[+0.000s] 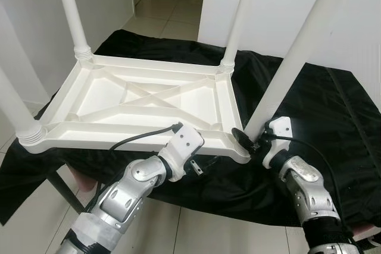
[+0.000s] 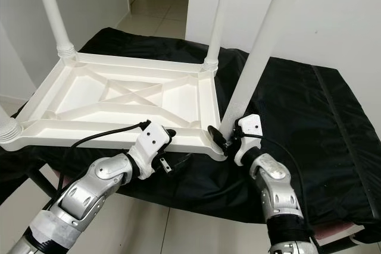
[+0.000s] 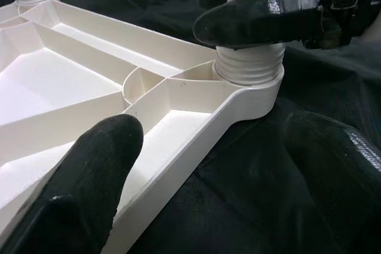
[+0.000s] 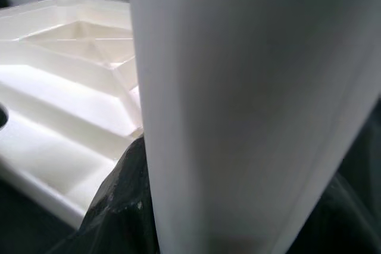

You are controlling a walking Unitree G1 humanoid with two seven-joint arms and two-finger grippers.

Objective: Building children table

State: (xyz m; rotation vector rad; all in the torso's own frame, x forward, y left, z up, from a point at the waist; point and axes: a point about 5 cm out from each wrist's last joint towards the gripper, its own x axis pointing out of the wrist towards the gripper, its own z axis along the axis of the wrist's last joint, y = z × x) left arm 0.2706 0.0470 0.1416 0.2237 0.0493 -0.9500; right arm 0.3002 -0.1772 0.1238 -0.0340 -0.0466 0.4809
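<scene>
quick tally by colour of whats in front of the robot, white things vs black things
white: 5 - tabletop, far-left leg, far-right leg, near-left leg, near-right leg in the right gripper
black: 1 - cloth
total: 6
left gripper straddles the tabletop's near edge.

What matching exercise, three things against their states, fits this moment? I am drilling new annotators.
Things:
1. upside-down white plastic table top
2. white table leg at the near right corner
3. crumpled black cloth

States:
A. spread beneath the table
B. gripped at its base by the right gripper
C. left gripper fingers straddle its near edge

Pairs: 1-C, 2-B, 3-A
</scene>
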